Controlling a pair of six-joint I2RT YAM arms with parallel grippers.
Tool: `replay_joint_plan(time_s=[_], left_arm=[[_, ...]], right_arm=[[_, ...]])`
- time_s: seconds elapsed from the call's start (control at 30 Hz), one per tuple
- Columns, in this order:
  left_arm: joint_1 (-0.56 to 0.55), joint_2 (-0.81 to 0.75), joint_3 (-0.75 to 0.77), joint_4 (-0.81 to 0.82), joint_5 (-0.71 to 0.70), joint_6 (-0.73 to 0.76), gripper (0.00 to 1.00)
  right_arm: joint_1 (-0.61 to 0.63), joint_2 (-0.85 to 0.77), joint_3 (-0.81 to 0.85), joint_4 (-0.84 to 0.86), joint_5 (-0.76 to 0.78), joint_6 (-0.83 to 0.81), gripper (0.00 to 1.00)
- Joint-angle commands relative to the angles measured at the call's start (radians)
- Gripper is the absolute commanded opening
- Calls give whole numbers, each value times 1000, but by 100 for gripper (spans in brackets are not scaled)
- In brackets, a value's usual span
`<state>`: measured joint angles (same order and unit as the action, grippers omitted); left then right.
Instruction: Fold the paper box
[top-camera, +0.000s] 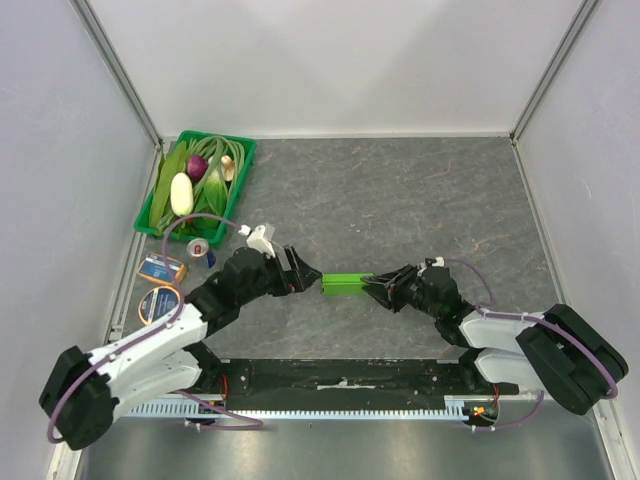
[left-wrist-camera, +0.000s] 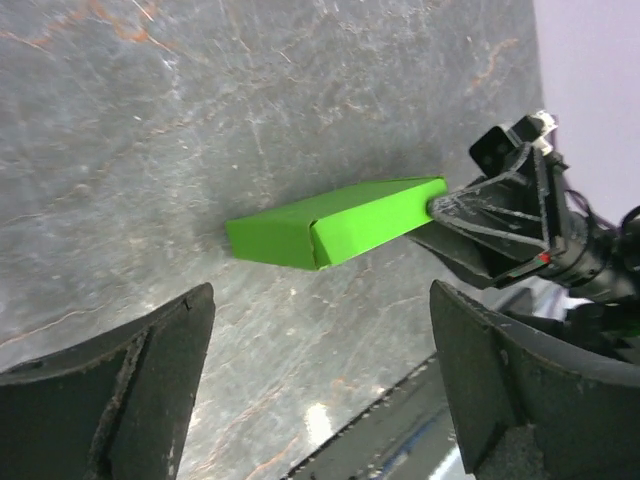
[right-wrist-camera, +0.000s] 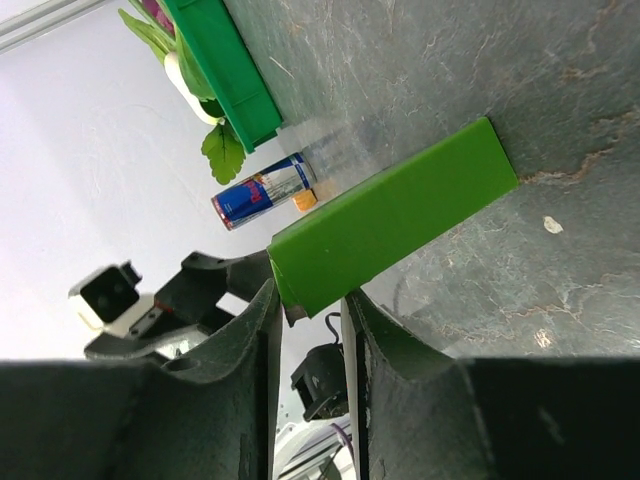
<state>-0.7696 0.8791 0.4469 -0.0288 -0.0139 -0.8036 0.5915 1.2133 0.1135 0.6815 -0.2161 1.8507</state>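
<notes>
The paper box (top-camera: 347, 284) is folded into a long, flat lime-green bar held up above the table's middle front. It also shows in the left wrist view (left-wrist-camera: 330, 225) and the right wrist view (right-wrist-camera: 400, 215). My right gripper (top-camera: 385, 285) is shut on the box's right end, its fingertips (right-wrist-camera: 262, 300) pinching the end from both sides. It also shows in the left wrist view (left-wrist-camera: 495, 215). My left gripper (top-camera: 298, 272) is open and empty, just off the box's left end, and its two fingers (left-wrist-camera: 150, 390) stand wide apart short of the box.
A green crate (top-camera: 240, 190) of vegetables stands at the back left. Beside it are a small can (top-camera: 200, 251), a blue-and-orange packet (top-camera: 160, 268) and a round tin (top-camera: 157, 303). The can (right-wrist-camera: 262, 190) and crate (right-wrist-camera: 225, 70) also show in the right wrist view. Walls enclose the table.
</notes>
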Motion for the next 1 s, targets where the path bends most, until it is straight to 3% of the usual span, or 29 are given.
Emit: replay_joint_plan(time_s=[0.0,0.17,0.23,0.4,0.73,0.97], left_arm=[[104,121,-2,190,348,-135,92],[150,279,21,328,442,-196,80],[150,328,29,333,445,-197,71],[156,365,24,325,405,-155,58],[177,455,26,352,387,-102,49],[188,526,39,357,407,-56,30]], right_arm=[[-2,26,-28,-82,41,-47,33],[-2,20,-29,-89,47,-53,33],[-2,25,-29,-85,49,-53,32],[-1,55,-23,-57,37,-59,30],[-2,95,-25,-28,31,-67,28],[-7,132,-25,-7,26,-71,25]])
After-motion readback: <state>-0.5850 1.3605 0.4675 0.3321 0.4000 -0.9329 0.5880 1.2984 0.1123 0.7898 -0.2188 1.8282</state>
